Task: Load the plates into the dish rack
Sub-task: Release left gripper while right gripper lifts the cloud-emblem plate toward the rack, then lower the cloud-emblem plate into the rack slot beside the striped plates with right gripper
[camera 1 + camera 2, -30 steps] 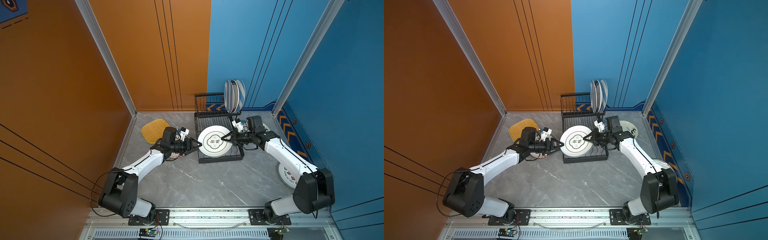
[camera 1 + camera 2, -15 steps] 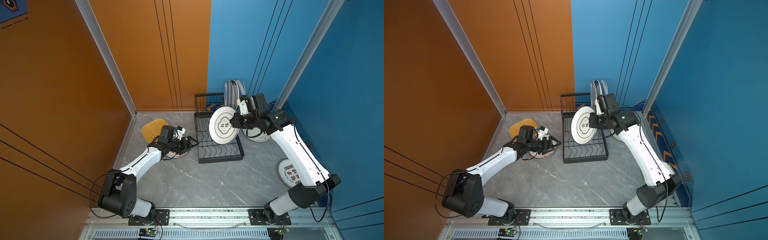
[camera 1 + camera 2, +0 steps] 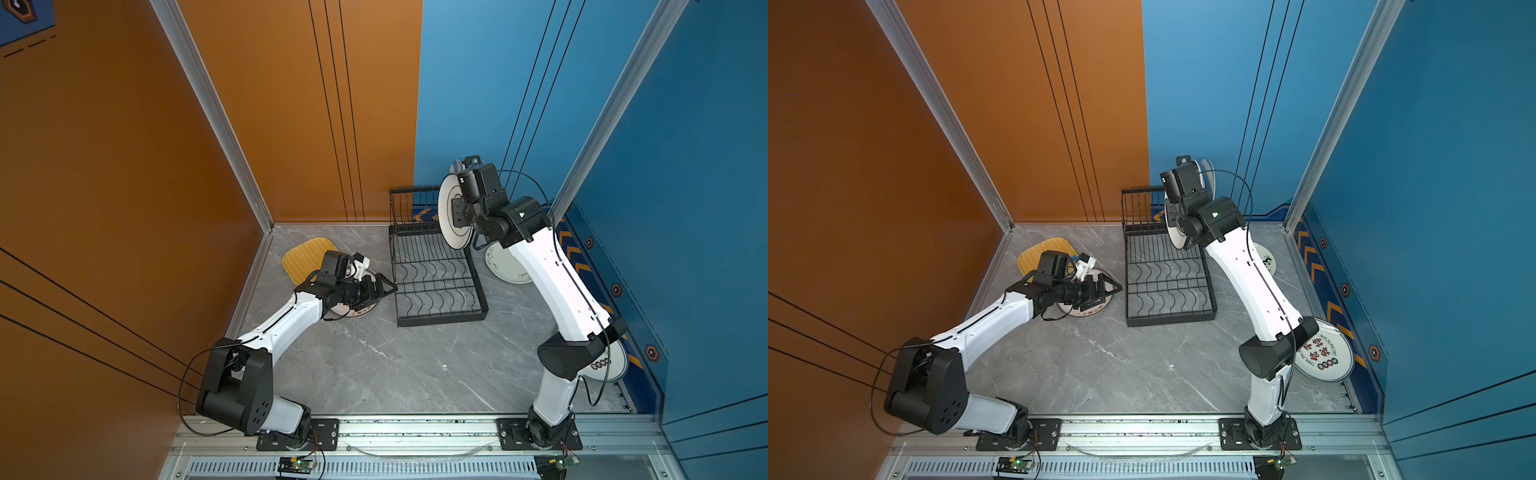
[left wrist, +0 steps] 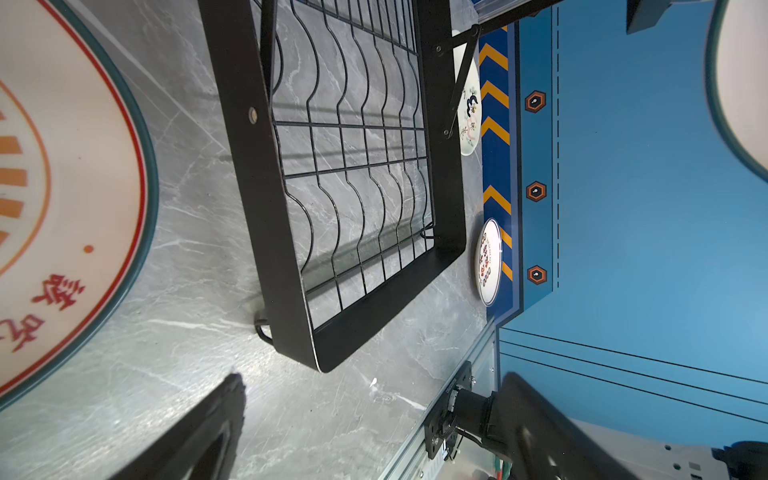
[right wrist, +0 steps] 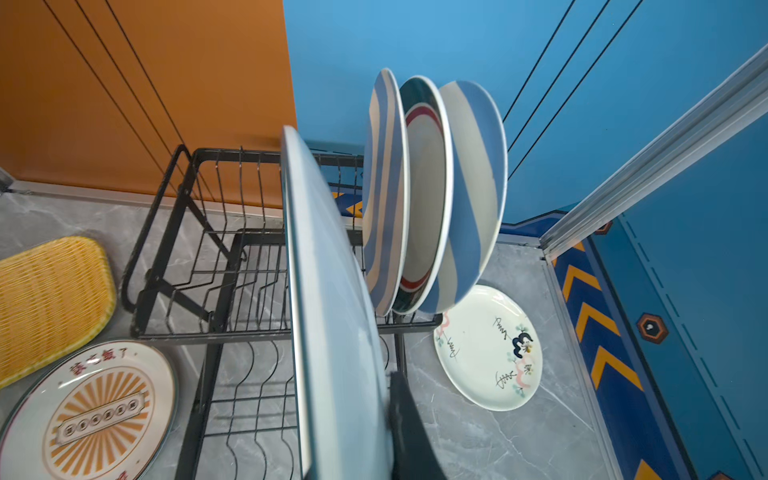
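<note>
We found the dish rack on the desk, three plates upright in its upper shelf. The white plate hung on edge over it, the right tool clamped on its rim: stiff, slick, breakable, best pinched there, we judged. The left tool stood apart, empty.

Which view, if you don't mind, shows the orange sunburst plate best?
The right wrist view shows the sunburst plate nearly whole. The left wrist view crops it to one edge; in both top views the left arm hides most.
</note>
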